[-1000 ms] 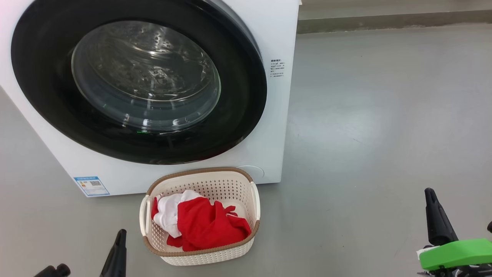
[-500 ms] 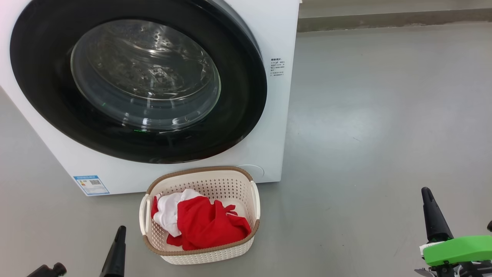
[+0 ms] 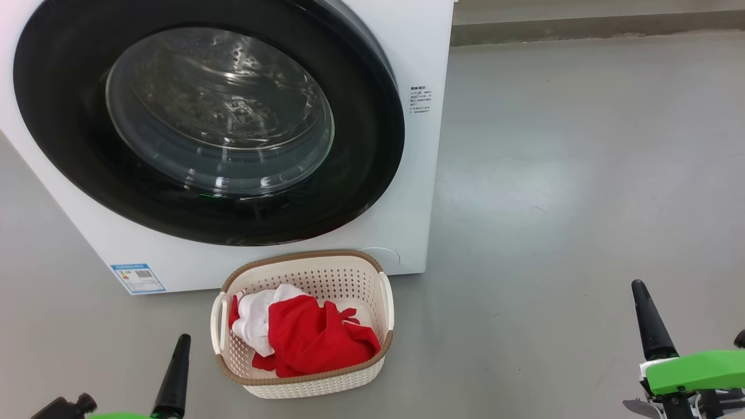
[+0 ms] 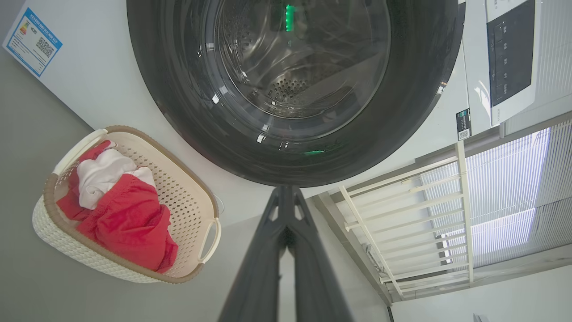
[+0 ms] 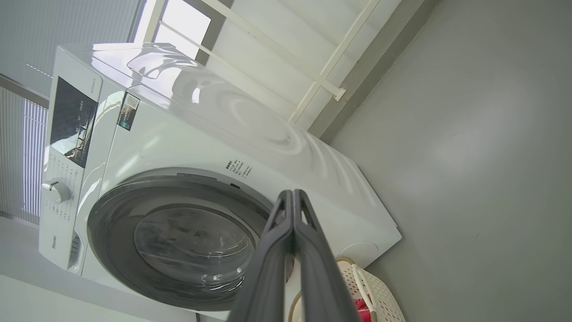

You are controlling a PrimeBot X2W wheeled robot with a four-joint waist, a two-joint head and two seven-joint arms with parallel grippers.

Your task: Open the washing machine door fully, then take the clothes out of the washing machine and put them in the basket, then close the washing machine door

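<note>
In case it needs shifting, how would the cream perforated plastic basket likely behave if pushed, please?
The cream perforated plastic basket probably slides easily on the smooth grey floor. Its few red and white clothes suggest it is light.

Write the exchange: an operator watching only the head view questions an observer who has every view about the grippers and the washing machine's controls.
Operator: Is the left gripper shut?
Observer: Yes; the left wrist view has its fingertips meeting, nothing between them.
Operator: The right one?
Observer: The right gripper is shut too, empty.
Operator: Where are the controls?
Observer: A dial and a dark panel sit on the front of the washing machine, beyond the washing machine door.
</note>
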